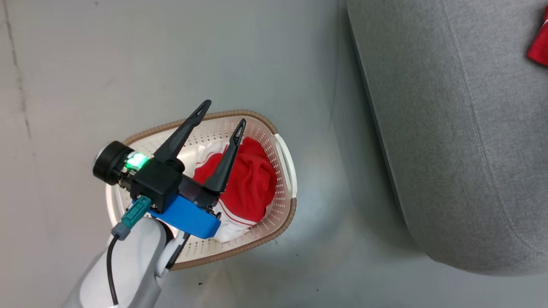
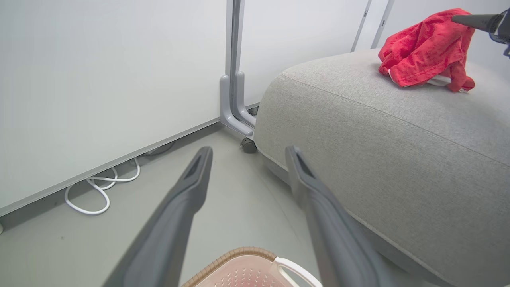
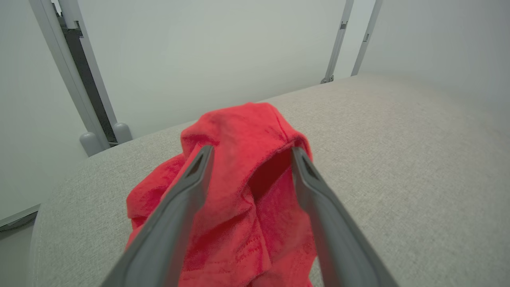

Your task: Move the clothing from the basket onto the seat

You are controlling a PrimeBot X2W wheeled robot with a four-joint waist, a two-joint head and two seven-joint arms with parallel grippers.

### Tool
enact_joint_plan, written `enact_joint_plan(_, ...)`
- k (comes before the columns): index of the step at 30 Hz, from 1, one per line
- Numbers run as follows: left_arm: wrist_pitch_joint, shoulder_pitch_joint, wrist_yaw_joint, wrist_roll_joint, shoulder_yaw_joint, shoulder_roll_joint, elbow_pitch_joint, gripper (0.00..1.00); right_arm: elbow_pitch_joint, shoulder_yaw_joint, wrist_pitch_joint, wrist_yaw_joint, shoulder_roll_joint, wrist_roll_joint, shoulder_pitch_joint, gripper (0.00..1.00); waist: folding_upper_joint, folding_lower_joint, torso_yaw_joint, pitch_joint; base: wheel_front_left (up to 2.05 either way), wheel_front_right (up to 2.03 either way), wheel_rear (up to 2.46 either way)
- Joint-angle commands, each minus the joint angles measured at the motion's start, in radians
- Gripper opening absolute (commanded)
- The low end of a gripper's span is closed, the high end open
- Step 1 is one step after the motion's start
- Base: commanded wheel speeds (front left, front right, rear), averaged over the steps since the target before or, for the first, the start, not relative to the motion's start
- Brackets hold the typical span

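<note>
now left gripper [image 1: 225, 111] splayed over perforated basket [image 1: 279, 204]; right gripper [image 3: 252, 148] spread, crumpled clothing [image 3: 239, 119] on woven seat [image 3: 398, 159].

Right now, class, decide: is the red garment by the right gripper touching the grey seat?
Touching. The left wrist view shows the red garment slumped on the seat, its lower edge resting on the grey fabric with no gap.

Smooth grey floor [image 1: 171, 64] meets white wall panels [image 2: 99, 79] joined by a grey post [image 2: 233, 59], with a white cable [image 2: 99, 191] looped along the base.
</note>
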Motion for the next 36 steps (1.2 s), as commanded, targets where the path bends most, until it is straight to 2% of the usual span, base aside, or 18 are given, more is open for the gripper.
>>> enact_joint_plan(1,-0.003,0.014,-0.001,-0.010,0.001,-0.013,0.007,1.00,-0.002,0.011,-0.005,0.000,-0.003,-0.002,0.033,1.00,0.0000,0.0000,0.016,-0.041,0.00,0.00,0.00)
enact_joint_plan(10,-0.003,0.075,-0.001,-0.045,0.013,-0.087,0.058,1.00,-0.067,0.106,-0.006,0.000,-0.012,0.004,0.216,1.00,0.0000,0.0000,0.060,-0.206,0.00,0.00,0.00)
enact_joint_plan(17,-0.003,0.153,-0.001,-0.053,0.060,-0.129,0.086,1.00,-0.178,0.163,0.000,0.000,0.024,-0.012,0.372,1.00,0.0000,0.0000,0.081,-0.325,0.00,0.00,0.00)
enact_joint_plan(19,-0.003,0.202,-0.001,-0.043,0.091,-0.146,0.097,1.00,-0.257,0.184,0.024,0.000,0.062,-0.030,0.447,1.00,0.0000,0.0000,0.082,-0.380,0.00,0.00,0.00)
enact_joint_plan(20,-0.003,0.202,-0.001,-0.043,0.091,-0.146,0.097,1.00,-0.257,0.184,0.024,0.000,0.062,-0.030,0.447,1.00,0.0000,0.0000,0.082,-0.380,0.00,0.00,0.00)
enact_joint_plan(25,-0.003,0.282,-0.001,-0.032,0.145,-0.168,0.112,1.00,-0.414,0.225,0.086,0.000,0.119,-0.051,0.564,1.00,0.0000,0.0000,0.092,-0.459,0.00,0.00,0.00)
enact_joint_plan(36,-0.003,0.378,-0.001,-0.008,0.261,-0.208,0.133,1.00,-0.745,0.287,0.203,0.000,0.242,-0.062,0.806,1.00,0.0000,0.0000,0.166,-0.559,0.00,0.00,0.00)
